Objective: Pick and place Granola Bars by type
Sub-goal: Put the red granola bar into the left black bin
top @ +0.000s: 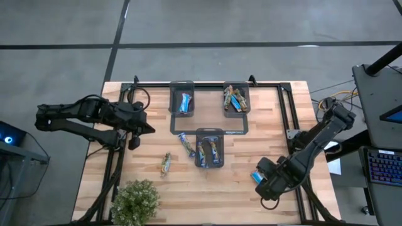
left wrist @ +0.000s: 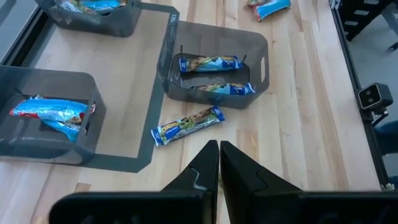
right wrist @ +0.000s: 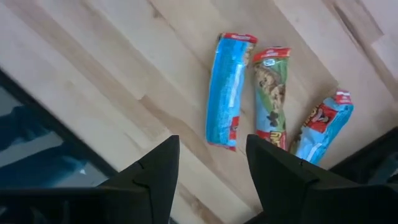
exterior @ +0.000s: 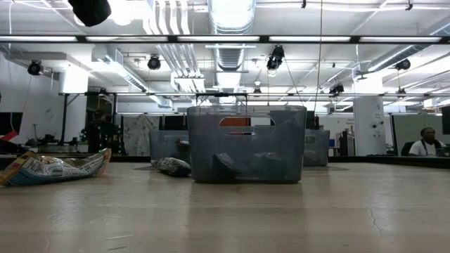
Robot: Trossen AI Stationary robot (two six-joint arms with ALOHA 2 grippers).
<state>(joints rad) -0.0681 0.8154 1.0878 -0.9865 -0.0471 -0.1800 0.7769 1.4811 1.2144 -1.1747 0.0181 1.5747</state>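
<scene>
Blue-wrapped, red-ended slim granola bar (right wrist: pixel 224 90) lies on the pale wooden desk (top: pixel 251 132) near its front right corner, first in a row of three, beside a green-and-brown-printed bar (right wrist: pixel 272 93) and a blue bar with a red patch (right wrist: pixel 322 127). Right pincer (right wrist: pixel 211 165) hovers directly above, half open and empty; the bar's long axis runs away between the fingers rather than across them. Left pincer (left wrist: pixel 219 163), fully closed and empty, waits by the left edge.

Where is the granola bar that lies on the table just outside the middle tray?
In the high view, this granola bar lies on the wood just beside the left wall of the middle tray, below the upper-left tray.
</scene>
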